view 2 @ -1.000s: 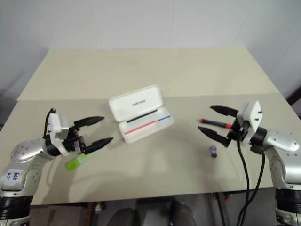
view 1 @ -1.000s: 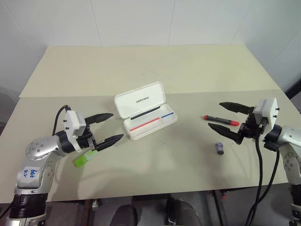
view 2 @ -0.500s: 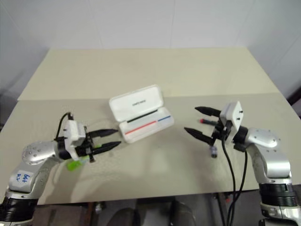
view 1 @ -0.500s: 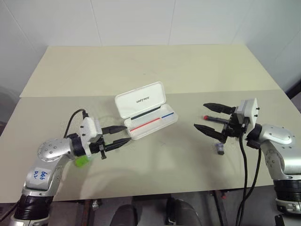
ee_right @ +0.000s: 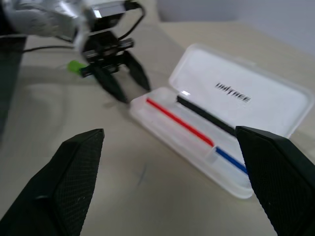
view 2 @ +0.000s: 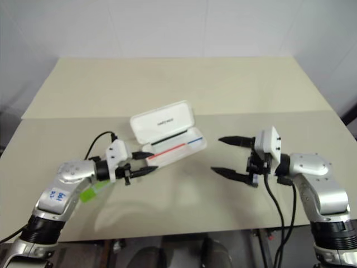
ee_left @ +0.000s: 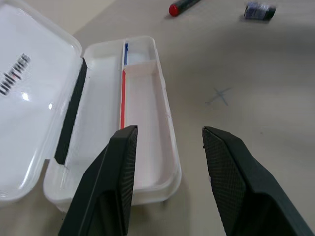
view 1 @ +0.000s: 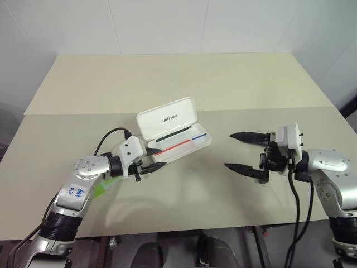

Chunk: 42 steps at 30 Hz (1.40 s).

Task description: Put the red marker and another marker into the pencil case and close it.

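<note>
Counter [view 1: 223, 84]: beige, two slabs meeting at a seam running across behind the case.

Case [view 1: 174, 133]: white, hinged, lying open near the counter's middle; lid [view 1: 166, 118] tilted back with dark lettering on its inner face; tray with a red and a blue stripe along a divider, a black strip at the hinge side, no marker inside.

Right gripper [view 1: 244, 152]: on the right side of the counter, pointing leftward toward the case, fingers spread wide, nothing between them; well apart from the case.

Left gripper [view 1: 154, 158]: just beside the near end of the case, fingers partly apart with a narrow gap, empty; in the left wrist view one finger [ee_left: 110, 177] overlapping the tray's end wall, the other [ee_left: 231, 172] over bare counter.

Green marker [view 2: 89, 193]: lying flat on the counter behind and below the left forearm, mostly hidden by it, well apart from the case.

Red marker [ee_left: 183, 6]: on the counter beyond the far end of the case, its red end and part of its dark body showing in the left wrist view.

Small dark stub [ee_left: 260, 10]: near the red marker, apart from it.

Pen cross [ee_left: 219, 96]: faint mark on the counter beside the case.
</note>
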Motion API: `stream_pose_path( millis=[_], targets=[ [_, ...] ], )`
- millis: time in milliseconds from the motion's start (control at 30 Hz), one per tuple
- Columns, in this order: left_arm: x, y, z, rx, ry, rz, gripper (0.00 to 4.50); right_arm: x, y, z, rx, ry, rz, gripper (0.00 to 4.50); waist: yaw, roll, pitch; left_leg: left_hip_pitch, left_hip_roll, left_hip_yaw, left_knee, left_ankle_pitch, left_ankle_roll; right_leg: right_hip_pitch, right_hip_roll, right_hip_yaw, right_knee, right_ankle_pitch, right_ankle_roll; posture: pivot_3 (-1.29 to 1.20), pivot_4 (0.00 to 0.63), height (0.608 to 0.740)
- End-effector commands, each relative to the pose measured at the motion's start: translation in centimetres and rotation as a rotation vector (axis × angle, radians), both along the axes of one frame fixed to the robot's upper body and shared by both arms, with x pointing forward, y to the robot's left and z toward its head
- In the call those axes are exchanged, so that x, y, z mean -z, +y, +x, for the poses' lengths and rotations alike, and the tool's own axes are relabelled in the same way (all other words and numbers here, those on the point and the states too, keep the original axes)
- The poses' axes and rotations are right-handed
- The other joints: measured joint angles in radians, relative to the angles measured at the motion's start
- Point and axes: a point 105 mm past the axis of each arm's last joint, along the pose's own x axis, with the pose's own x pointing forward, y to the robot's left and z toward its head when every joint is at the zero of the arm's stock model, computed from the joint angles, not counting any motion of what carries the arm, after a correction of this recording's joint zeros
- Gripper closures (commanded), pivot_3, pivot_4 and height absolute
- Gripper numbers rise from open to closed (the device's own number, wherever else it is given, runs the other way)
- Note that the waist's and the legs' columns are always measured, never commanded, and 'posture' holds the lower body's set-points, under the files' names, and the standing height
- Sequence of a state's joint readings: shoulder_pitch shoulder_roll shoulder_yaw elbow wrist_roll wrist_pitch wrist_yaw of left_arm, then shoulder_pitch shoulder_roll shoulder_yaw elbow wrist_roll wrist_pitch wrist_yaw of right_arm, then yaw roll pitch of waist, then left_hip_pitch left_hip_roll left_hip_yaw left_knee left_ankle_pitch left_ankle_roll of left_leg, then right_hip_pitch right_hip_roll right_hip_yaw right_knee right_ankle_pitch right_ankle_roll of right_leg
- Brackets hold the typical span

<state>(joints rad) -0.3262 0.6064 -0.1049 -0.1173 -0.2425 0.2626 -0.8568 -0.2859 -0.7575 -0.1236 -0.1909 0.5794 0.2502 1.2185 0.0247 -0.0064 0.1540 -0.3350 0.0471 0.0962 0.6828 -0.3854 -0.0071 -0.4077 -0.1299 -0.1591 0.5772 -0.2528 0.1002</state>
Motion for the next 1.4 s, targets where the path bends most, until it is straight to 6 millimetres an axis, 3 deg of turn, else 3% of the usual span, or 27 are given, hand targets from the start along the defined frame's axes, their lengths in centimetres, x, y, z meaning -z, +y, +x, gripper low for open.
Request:
stream_pose_path(
  millis=[33,467,767,867,1033,1400],
  targets=[
    [-0.2,-0.7,0.3,0.031,-0.016,0.028,2.32,-1.1,-0.6,0.1,-0.026,-0.029,-0.029,0.0,0.0,0.0,0.0,0.0,0.0,0.0,0.0,0.0,0.0,0.0,0.0,0.0,0.0,0.0,0.0,0.0,0.15,0.74],
    [1.7,-0.9,1.5,0.002,0.065,0.146,2.32,-2.7,0.4,-0.2,-0.05,-0.085,-0.037,0.0,0.001,0.0,0.0,0.0,0.0,0.0,0.001,0.0,0.0,0.0,0.0,0.0,0.0,0.0,0.0,0.0,0.15,0.74],
    [1.4,-1.9,1.7,0.038,0.146,0.213,2.32,-3.8,0.4,-0.4,-0.083,-0.105,-0.079,0.0,0.0,-0.001,-0.001,0.0,0.0,0.0,0.002,0.0,0.0,0.0,0.0,0.0,0.002,0.0,0.0,0.0,0.15,0.74],
    [1.2,-2.4,1.5,0.062,0.169,0.243,2.9,-4.4,0.6,-0.2,-0.091,-0.125,-0.083,0.0,0.0,-0.002,-0.001,0.0,0.0,0.0,0.002,0.0,0.0,0.0,0.0,0.0,0.002,0.0,0.0,0.0,0.15,0.74],
    [1.6,-2.7,1.1,0.079,0.199,0.289,4.49,-4.9,0.9,-0.1,-0.102,-0.143,-0.079,0.0,0.003,-0.002,-0.001,0.0,0.0,0.0,0.002,0.0,0.0,0.0,0.0,0.0,0.002,0.0,0.0,0.0,0.15,0.74],
    [0.8,-3.7,0.3,0.135,0.187,0.257,4.49,-4.9,1.2,0.1,-0.11,-0.143,-0.081,0.0,0.003,-0.002,-0.001,0.0,0.0,0.0,0.002,0.0,0.0,0.0,0.0,0.0,0.002,0.0,0.0,0.0,0.15,0.74]
  ],
)
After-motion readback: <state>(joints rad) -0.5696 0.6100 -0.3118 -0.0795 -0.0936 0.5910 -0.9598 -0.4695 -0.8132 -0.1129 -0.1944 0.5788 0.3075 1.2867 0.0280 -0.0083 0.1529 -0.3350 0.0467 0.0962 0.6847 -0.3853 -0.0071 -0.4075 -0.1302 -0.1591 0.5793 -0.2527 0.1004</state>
